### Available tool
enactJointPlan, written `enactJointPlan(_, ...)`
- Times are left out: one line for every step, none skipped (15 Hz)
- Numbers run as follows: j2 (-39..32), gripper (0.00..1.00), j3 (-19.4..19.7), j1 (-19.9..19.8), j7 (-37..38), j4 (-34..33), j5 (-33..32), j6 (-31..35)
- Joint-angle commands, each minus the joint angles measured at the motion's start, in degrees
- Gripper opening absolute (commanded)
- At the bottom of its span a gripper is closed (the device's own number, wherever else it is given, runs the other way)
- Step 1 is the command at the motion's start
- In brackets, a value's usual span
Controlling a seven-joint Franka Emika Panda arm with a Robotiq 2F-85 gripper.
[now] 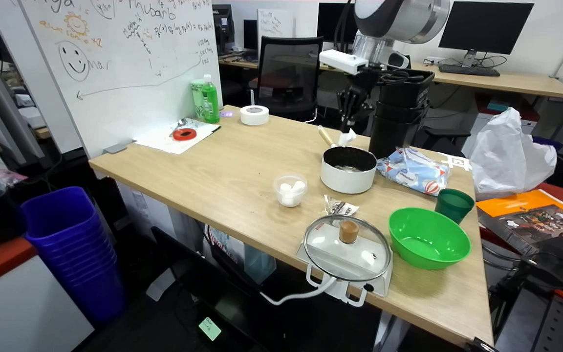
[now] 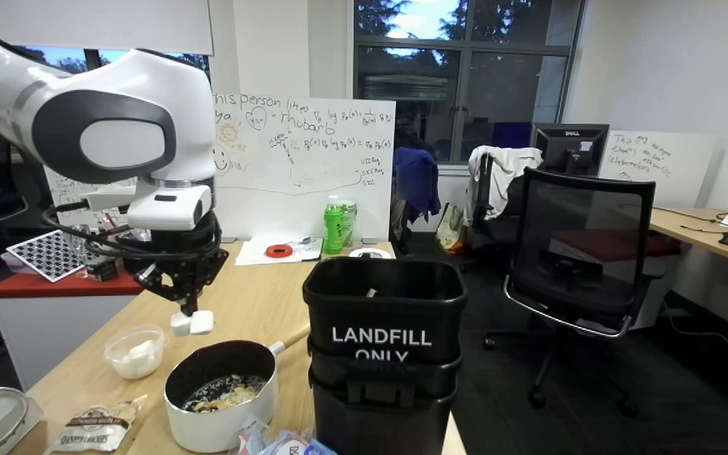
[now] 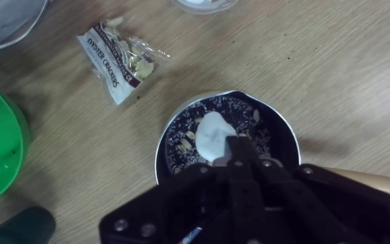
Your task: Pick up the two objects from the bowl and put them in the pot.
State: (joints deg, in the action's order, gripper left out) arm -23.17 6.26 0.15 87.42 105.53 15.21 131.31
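My gripper [image 2: 189, 307] hangs above the pot [image 2: 218, 430], fingers close together. It also shows in the exterior view [image 1: 345, 126] and the wrist view [image 3: 240, 140]. A soft white lump [image 2: 201, 322] is at the fingertips, above the pot's rim; it shows as two parts there. In the wrist view the lump [image 3: 213, 135] sticks out left of the fingertips. The pot [image 1: 347, 182] is white outside and dark inside, with small grains and pale pieces in it. The small clear-whitish bowl [image 1: 278, 196] stands beside it and holds white pieces [image 1: 289, 199].
A bag of crackers [image 3: 113, 64] lies near the pot. A glass lid [image 1: 328, 244], a green bowl [image 1: 428, 244], a dark green cup [image 1: 454, 205] and a wipes pack [image 1: 413, 171] are around it. Tall black bins [image 2: 383, 392] stand close beside the pot.
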Motion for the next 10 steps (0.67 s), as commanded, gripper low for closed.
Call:
enactJointPlan(-1.3, 0.00, -0.2, -0.9, 0.5, -0.3, 0.5, 0.4)
enactJointPlan(-2.0, 0.00, 0.1, -0.9, 1.0, -0.6, 0.2, 0.6)
enactJointPlan(-2.7, 0.00, 0.0, -1.2, 0.9, -1.0, 0.7, 0.4)
enactJointPlan(-3.4, 0.00, 0.1, -1.2, 1.3, -1.2, 0.5, 0.2)
enactJointPlan(-4.2, 0.00, 0.3, -1.2, 1.6, -1.7, 0.3, 0.0)
enactJointPlan(-5.1, 0.00, 0.3, -1.2, 1.8, -2.1, 0.1, -0.2)
enactJointPlan(-5.9, 0.00, 0.4, -1.2, 1.9, -2.6, 0.0, -0.4)
enactJointPlan(-6.6, 0.00, 0.6, -1.2, 2.2, -3.3, -0.3, -0.6)
enactJointPlan(-7.4, 0.00, 0.7, -1.1, 2.6, -3.9, -0.5, -0.8)
enactJointPlan(-8.1, 0.00, 0.8, -1.1, 2.8, -4.6, -0.6, -1.0)
